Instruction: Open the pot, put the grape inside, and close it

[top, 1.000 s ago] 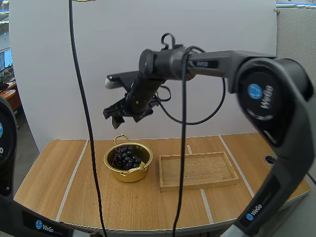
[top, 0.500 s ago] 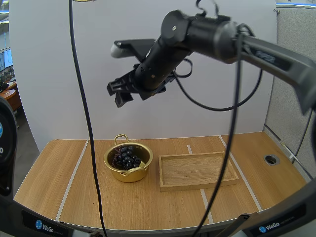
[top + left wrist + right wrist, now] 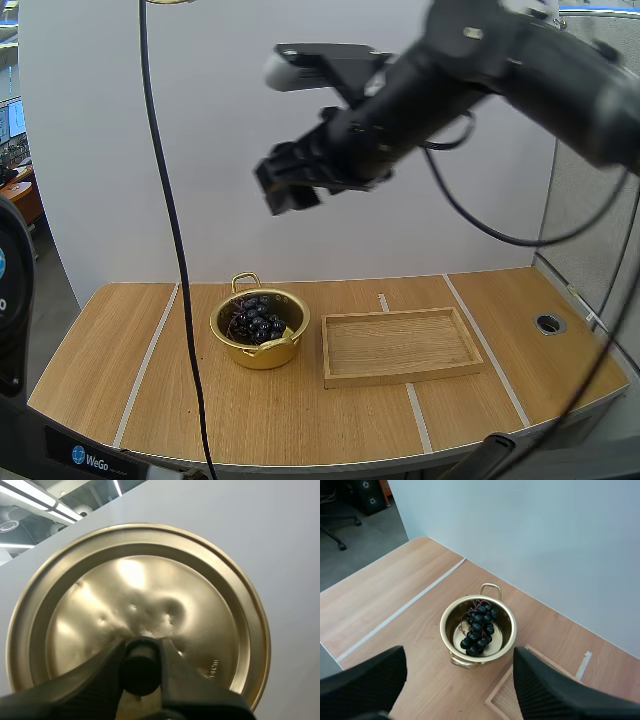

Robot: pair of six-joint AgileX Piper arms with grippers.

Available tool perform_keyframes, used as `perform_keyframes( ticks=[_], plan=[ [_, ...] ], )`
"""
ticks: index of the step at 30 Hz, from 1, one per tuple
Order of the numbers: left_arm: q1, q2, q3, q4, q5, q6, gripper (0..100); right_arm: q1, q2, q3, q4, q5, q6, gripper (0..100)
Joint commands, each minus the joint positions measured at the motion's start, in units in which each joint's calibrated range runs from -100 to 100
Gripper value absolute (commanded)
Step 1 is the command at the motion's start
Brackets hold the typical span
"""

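Your right pincer [image 3: 288, 188] has climbed and swung toward the tray's side over the last second, and now hangs high above the table, while pot, grapes and tray have not shifted. Its fingers stand spread with nothing between them. From that pincer's own camera, the pot [image 3: 454, 656] sits well below it, framed in the gap between the two fingers. The grapes [image 3: 478, 627] lie inside the pot as a dark bunch against the gold bottom. The wooden tray [image 3: 400, 345] rests bare just beside the pot, on the side nearer this pincer's arm.

Your left pincer [image 3: 141, 666] is pinching the black knob [image 3: 141, 676] of the lid [image 3: 150, 590]. The gold disc stands broadside just beyond the fingertips, against the pale backdrop rather than over the pot.

By my reading, opening and loading are done: the pot is uncovered and the fruit is in it. Only the closing is left, and it belongs to the left arm. Keep the right pincer up and clear so the two arms do not meet over the pot. Then bring the lid across, turn it level and centre it over the rim. Lower it until it seats all round, and only then let go of the knob. A tilted lid would likely catch on the rim or on the raised handles.
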Motion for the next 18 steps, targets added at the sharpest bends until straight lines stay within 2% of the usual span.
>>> perform_keyframes(
  ticks=[1,2,4,13,17,18],
  plan=[
    [-0.21,-0.4,-0.4,0.4,-2.8,-0.3,0,0.0,-7.3,6.6,-1.2,0.3,0.5,100],
    [-0.21,-0.4,-0.4,0.4,-2.8,-0.3,0,0.0,-8.6,7.7,-1.6,0.3,0.5,100],
    [-0.21,-0.4,-0.4,0.4,-2.8,-0.3,0,0.0,-10.9,10.0,-2.1,0.3,0.5,90],
    [-0.21,-0.4,-0.4,0.4,-2.8,-0.3,0,0.0,-19.0,16.2,-3.9,0.3,0.5,36],
    [-0.21,-0.4,-0.4,0.4,-2.8,-0.3,0,0.0,-20.0,17.2,-3.9,0.6,0.5,4],
    [-0.21,-0.4,-0.4,0.4,-2.8,-0.3,0,0.0,-20.1,17.6,-3.9,0.6,0.5,0]
  ],
)
